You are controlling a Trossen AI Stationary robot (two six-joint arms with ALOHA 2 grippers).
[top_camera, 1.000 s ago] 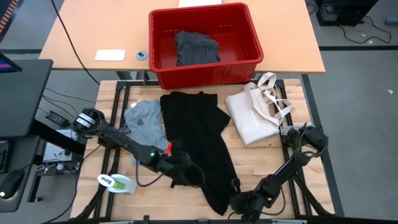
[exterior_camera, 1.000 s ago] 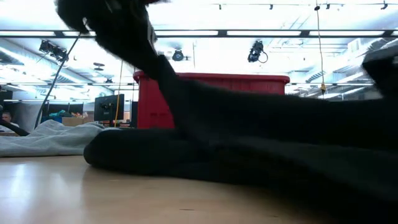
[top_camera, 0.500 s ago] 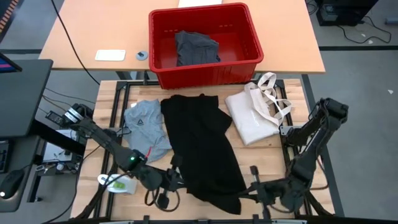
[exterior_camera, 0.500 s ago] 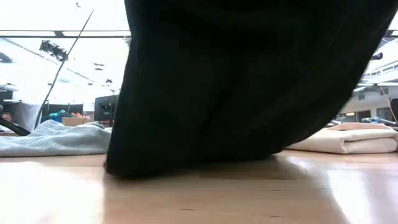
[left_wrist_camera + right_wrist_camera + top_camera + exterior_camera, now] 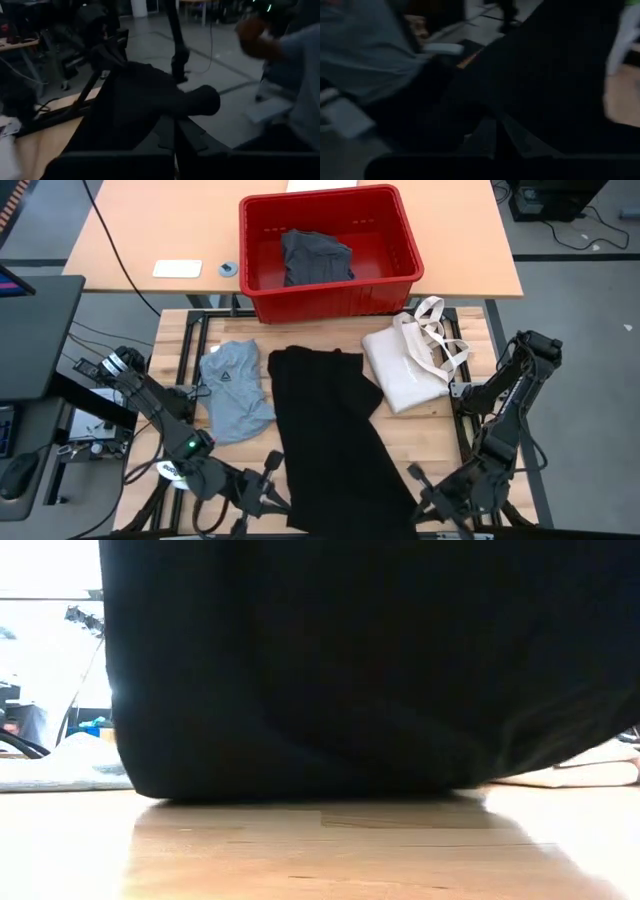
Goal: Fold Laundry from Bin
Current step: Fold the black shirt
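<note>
The wooden worktop (image 5: 440, 430) is sitting below a tan desk. From above, the black garment (image 5: 335, 430) is stretched long down the middle. Its near end is reaching between the left claw (image 5: 268, 492) and the right claw (image 5: 425, 492), both pressed tight on that cloth. One grey T-shirt (image 5: 232, 387) is lying just left of it and one cream tote bag (image 5: 410, 365) right. One red bin (image 5: 330, 250) is holding one dark grey garment (image 5: 315, 257).

From low down, the black garment (image 5: 350, 660) is hanging like a curtain.
</note>
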